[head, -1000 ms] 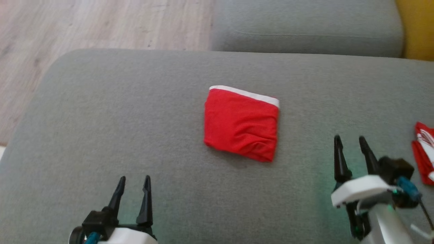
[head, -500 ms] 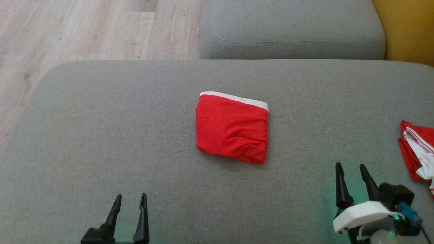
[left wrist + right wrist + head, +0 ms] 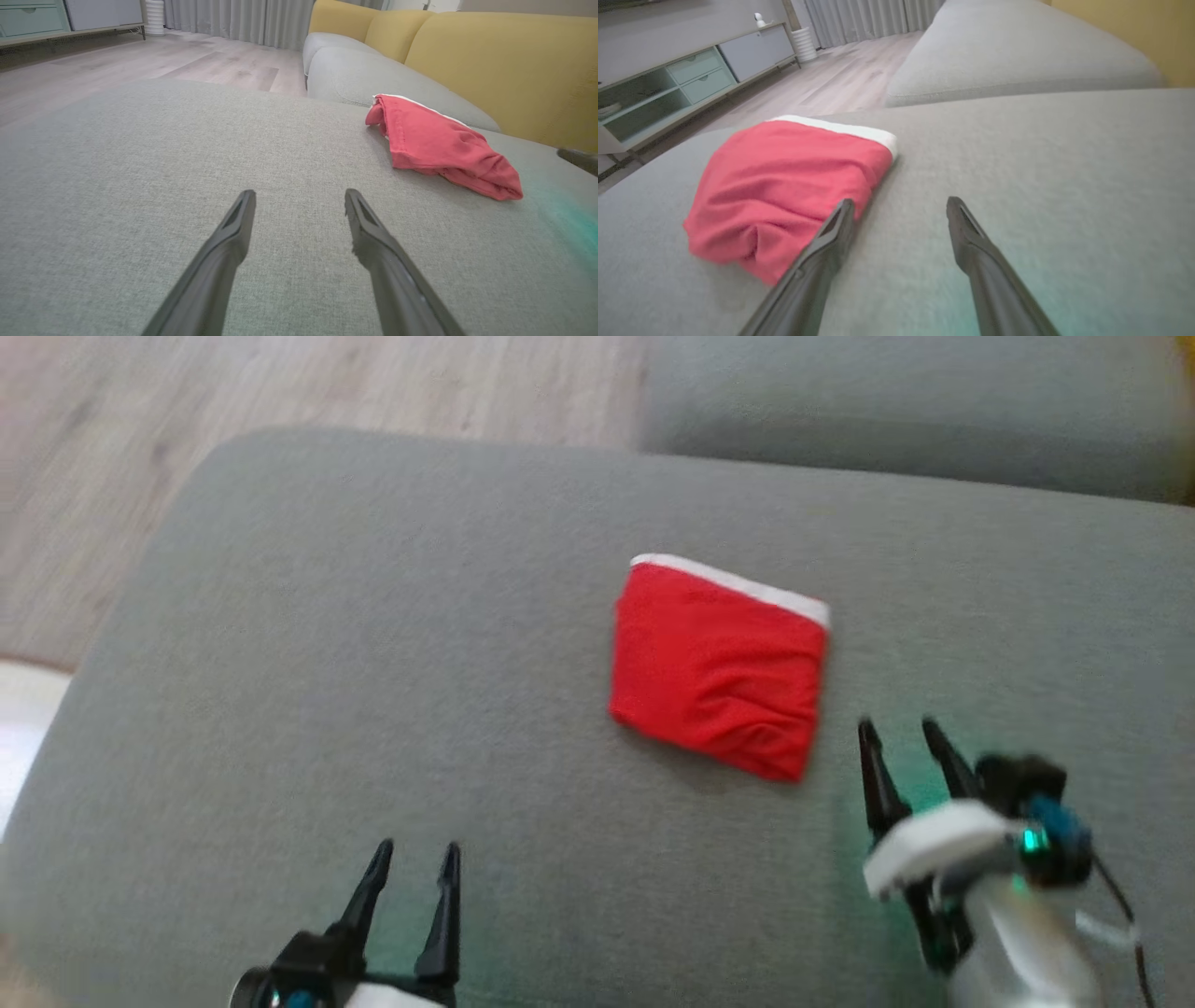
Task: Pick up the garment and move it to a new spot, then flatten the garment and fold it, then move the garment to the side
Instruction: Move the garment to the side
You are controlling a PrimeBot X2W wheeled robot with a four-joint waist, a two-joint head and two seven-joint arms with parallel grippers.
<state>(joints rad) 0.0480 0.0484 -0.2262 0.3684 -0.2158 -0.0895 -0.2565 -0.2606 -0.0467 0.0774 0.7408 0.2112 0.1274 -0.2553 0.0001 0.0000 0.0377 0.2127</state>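
The garment is a red cloth with a white band, folded into a small rectangle and lying flat in the middle of the grey sofa cushion. It also lies in the left wrist view and the right wrist view. My right gripper stands open just right of the garment's near corner, with nothing between its fingers. In the right wrist view the right gripper hovers beside the garment's right edge. My left gripper is open near the cushion's front, well left of the garment.
A second grey cushion lies behind, with the yellow sofa back beyond it. Wooden floor runs past the cushion's left and far edge. A low cabinet stands across the room.
The head camera has shifted, so the whole picture moved and blurred. My right gripper has come closer to the garment's near right corner. The garment lies as before.
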